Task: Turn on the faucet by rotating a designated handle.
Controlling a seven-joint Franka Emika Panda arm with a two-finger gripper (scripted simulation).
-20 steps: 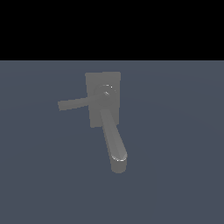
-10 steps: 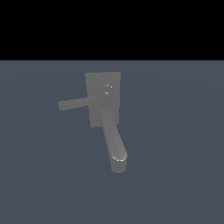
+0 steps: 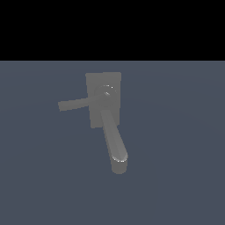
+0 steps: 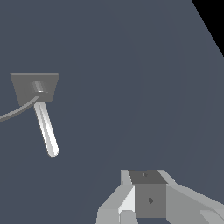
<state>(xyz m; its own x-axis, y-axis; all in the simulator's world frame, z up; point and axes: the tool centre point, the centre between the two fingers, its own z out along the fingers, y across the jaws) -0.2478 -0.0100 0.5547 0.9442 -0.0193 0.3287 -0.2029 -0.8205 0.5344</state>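
The tool shows only in the wrist view, as a grey block with pale finger parts; whether it is spread or pressed together I cannot tell. It holds nothing and sits well apart from the faucet, which rests on the flat blue-grey tabletop. The handle sticks out from the faucet's base block toward the exterior view's left, untouched. I judge the task not yet begun: reaching the handle and turning it both remain. Count: one tool, one faucet, one handle, one spout.
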